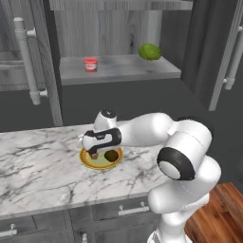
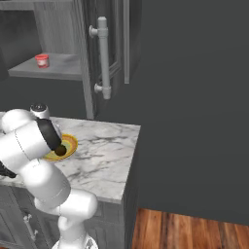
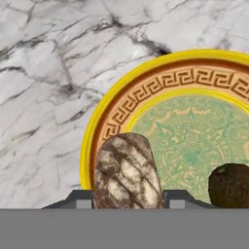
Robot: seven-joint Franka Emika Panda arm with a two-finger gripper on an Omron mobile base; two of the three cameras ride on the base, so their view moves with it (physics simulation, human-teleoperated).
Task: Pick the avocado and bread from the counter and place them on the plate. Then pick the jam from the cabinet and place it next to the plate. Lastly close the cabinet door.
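Observation:
My gripper (image 1: 95,153) is shut on the bread (image 3: 127,170), a brown, tan-mottled chunk held between the two fingertips (image 3: 80,199). The bread (image 1: 94,155) sits low over the left inner edge of the plate (image 3: 146,82), which has a yellow-orange rim and a pale green centre. I cannot tell whether the two touch. The dark avocado (image 3: 231,186) lies on the plate (image 1: 88,163) just right of the bread, also seen as the avocado (image 1: 112,155). The plate rests on the marble counter (image 1: 42,166). The red jam (image 1: 90,64) stands on the open cabinet's shelf (image 1: 118,71).
A bright green round lump (image 1: 150,51) sits on the shelf to the right of the jam. The cabinet door (image 2: 103,58) with its long silver handle stands open above the counter's right part. The counter (image 2: 107,151) ends at a right edge above a wooden floor.

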